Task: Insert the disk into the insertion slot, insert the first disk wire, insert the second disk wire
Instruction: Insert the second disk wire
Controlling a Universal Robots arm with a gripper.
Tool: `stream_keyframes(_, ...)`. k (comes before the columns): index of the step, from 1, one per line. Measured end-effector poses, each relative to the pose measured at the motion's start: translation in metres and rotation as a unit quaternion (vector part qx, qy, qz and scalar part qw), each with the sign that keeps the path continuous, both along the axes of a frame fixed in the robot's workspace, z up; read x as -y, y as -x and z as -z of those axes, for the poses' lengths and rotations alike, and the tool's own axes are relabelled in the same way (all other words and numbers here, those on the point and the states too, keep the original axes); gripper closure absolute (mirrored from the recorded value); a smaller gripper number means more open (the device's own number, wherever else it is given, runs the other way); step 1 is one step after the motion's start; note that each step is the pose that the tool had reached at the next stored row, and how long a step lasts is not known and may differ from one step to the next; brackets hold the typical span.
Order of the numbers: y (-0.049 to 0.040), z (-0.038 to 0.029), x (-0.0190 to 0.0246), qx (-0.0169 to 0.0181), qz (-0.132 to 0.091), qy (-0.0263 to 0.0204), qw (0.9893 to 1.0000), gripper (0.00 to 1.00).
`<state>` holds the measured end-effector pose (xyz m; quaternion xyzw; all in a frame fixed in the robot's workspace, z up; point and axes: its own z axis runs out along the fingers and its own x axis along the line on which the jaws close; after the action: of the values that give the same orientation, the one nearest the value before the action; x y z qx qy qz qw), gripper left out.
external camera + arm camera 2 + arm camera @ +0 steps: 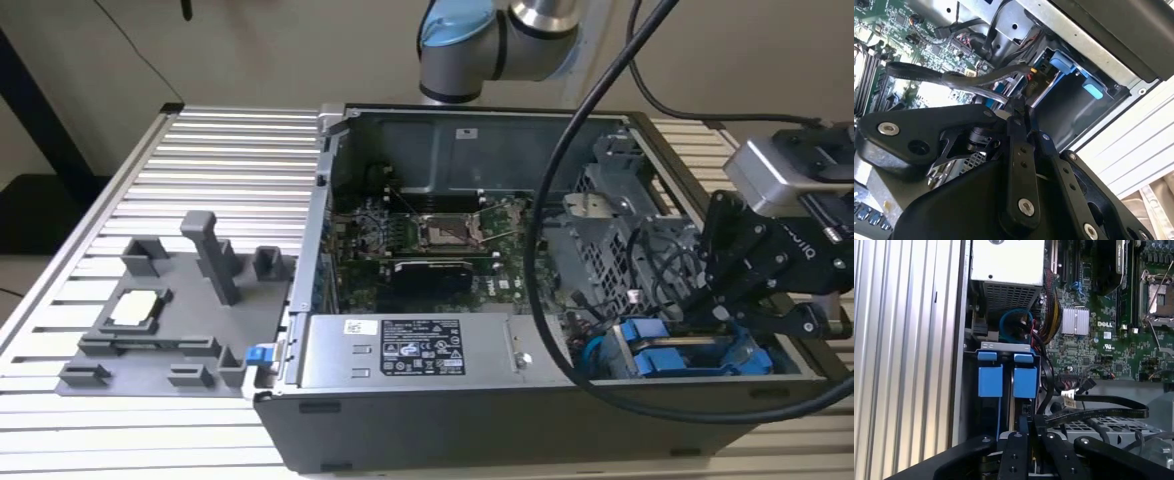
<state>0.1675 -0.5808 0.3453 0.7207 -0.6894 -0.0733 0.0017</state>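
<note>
The disk (990,381), in its bright blue carrier, stands inside the insertion slot (1004,346), a grey metal bay in the case's corner at the exterior view's right. The blue carrier (663,360) lies just below my gripper (694,315) there. My gripper (1031,424) hangs over the bay's inner end, beside the blue frame. Its black fingers (1013,131) are drawn together, shut on the end of a flat black disk wire (1094,406). That wire (954,77) loops away over the motherboard. The wire's plug is hidden between the fingers.
The open computer case holds a green motherboard (441,240) and a silver power supply (414,350). A bundle of coloured cables (1051,315) runs beside the bay. A grey fixture (160,320) sits on the slatted table (200,170) at the exterior view's left. The arm's thick cable (554,210) crosses the case.
</note>
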Motion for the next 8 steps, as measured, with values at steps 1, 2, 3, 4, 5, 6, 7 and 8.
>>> stream_keyframes(1,0.0002,0.0002,0.0,0.0008,0.001,-0.0001,1.0,0.84)
stream_keyframes(2,0.0007,0.0004,0.0,0.0013,0.003,-0.0001,1.0,0.84)
stream_keyframes(3,0.0012,0.0004,0.0,0.0017,0.004,0.0,1.0,0.84)
stream_keyframes(4,0.0016,0.0006,0.0,0.0021,0.005,-0.0001,1.0,0.84)
stream_keyframes(5,0.0019,0.0008,0.0,0.0027,0.006,-0.0001,1.0,0.84)
stream_keyframes(6,0.0019,0.001,0.0,0.0035,0.007,-0.0001,1.0,0.84)
stream_keyframes(7,0.0019,0.0012,0.0,0.0042,0.008,-0.0001,1.0,0.84)
stream_keyframes(8,0.0019,0.0015,0.0,0.0046,0.01,-0.0001,0.9999,0.84)
